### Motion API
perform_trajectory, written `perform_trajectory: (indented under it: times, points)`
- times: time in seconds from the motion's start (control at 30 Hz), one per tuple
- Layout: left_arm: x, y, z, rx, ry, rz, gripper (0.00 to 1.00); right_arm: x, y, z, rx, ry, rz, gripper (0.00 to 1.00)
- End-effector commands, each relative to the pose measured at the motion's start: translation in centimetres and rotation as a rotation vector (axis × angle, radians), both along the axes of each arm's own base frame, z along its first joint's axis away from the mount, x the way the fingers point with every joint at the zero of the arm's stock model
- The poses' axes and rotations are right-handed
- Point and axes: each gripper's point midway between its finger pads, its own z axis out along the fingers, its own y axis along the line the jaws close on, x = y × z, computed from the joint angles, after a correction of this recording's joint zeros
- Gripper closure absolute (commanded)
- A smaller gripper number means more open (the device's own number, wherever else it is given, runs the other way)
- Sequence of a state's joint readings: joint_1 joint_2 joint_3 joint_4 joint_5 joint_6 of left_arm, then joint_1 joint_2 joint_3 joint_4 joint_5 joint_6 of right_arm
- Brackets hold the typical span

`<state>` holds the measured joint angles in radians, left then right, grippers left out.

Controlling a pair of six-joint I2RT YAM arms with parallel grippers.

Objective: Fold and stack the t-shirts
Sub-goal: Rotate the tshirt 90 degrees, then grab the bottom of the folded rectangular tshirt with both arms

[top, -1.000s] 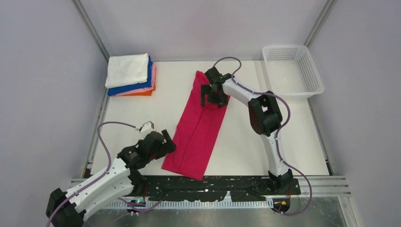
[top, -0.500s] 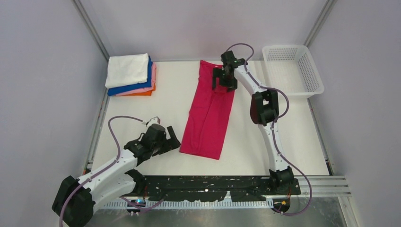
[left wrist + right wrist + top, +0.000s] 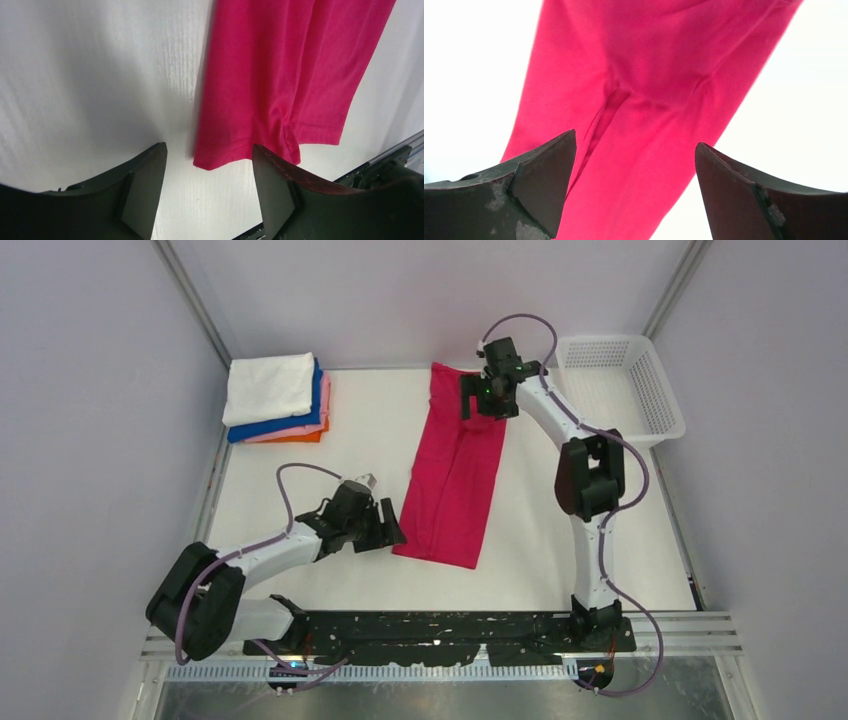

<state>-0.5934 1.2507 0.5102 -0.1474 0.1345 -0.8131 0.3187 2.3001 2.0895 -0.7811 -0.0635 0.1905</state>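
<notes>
The magenta-red t-shirt [image 3: 455, 475] lies on the table as a long narrow strip, folded lengthwise, running from the far edge towards me. My right gripper [image 3: 485, 410] is open over its far end; in the right wrist view the cloth [image 3: 649, 100] lies under the spread fingers of my right gripper [image 3: 634, 185]. My left gripper [image 3: 392, 530] is open, low at the strip's near left corner. In the left wrist view that hemmed corner [image 3: 220, 157] lies just ahead of my left gripper [image 3: 207, 195], between the fingers. The folded white, blue, pink and orange shirts [image 3: 275, 400] are stacked at the far left.
A white mesh basket [image 3: 660, 405] stands at the far right corner. Metal frame posts and grey walls close in the table on the left, right and back. A black base rail [image 3: 450, 630] runs along the near edge.
The magenta shirt has slid away from me and to the right, and lies straighter. My right gripper moved to the far end with it. My left gripper moved right, to the near left corner.
</notes>
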Motion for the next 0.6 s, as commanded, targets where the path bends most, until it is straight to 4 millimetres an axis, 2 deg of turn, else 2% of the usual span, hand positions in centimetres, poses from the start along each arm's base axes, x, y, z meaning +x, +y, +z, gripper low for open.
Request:
perform_trajectory:
  times: [0.0,0.03,0.07,0.1,0.13,0.17,0.2,0.23,0.27,0.3,0.33,0.37,0.47,0.57]
  points:
    - [0.5,-1.5,-0.2,-0.030,0.006,-0.070,0.39,-1.1,0.2,10.3,0.061,-0.255,-0.019,0.05]
    - [0.3,-1.3,-0.7,-0.021,0.020,-0.074,0.42,-2.4,-0.3,10.4,0.065,-0.247,-0.040,0.05]
    - [0.0,-1.2,-1.1,-0.012,0.032,-0.076,0.44,-2.8,-0.4,10.8,0.077,-0.261,-0.049,0.05]
    - [-0.3,-1.0,-1.6,-0.003,0.045,-0.079,0.47,-4.0,-1.2,10.4,0.068,-0.252,-0.086,0.05]
    - [-0.5,-0.9,-1.9,0.003,0.054,-0.081,0.50,-5.0,-1.6,9.1,0.065,-0.229,-0.103,0.05]
    - [-0.8,-0.8,-2.2,0.009,0.061,-0.084,0.52,-5.7,-2.0,10.3,0.073,-0.257,-0.118,0.05]
    - [-1.0,-0.6,-2.4,0.018,0.065,-0.085,0.54,-6.7,-2.2,9.1,0.070,-0.235,-0.134,0.05]
    - [-1.2,-0.6,-2.6,0.027,0.066,-0.088,0.57,-7.5,-2.7,10.2,0.076,-0.263,-0.149,0.05]
    - [-1.3,-0.5,-2.8,0.036,0.067,-0.089,0.60,-8.4,-2.7,9.0,0.075,-0.244,-0.157,0.05]
    - [-1.4,-0.5,-2.9,0.045,0.067,-0.095,0.64,-9.2,-2.9,9.9,0.090,-0.266,-0.164,0.05]
    - [-1.5,-0.5,-3.0,0.054,0.072,-0.100,0.71,-10.3,-2.9,8.5,0.089,-0.237,-0.169,0.05]
    - [-1.5,-0.4,-3.1,0.064,0.078,-0.101,0.77,-11.1,-3.0,9.2,0.099,-0.252,-0.172,0.05]
    - [-1.6,-0.4,-3.2,0.086,0.091,-0.106,1.00,-14.6,-3.2,7.5,0.096,-0.219,-0.187,0.05]
    - [-1.9,-0.3,-3.1,0.088,0.094,-0.110,1.00,-18.0,-2.1,6.0,0.103,-0.177,-0.144,0.05]
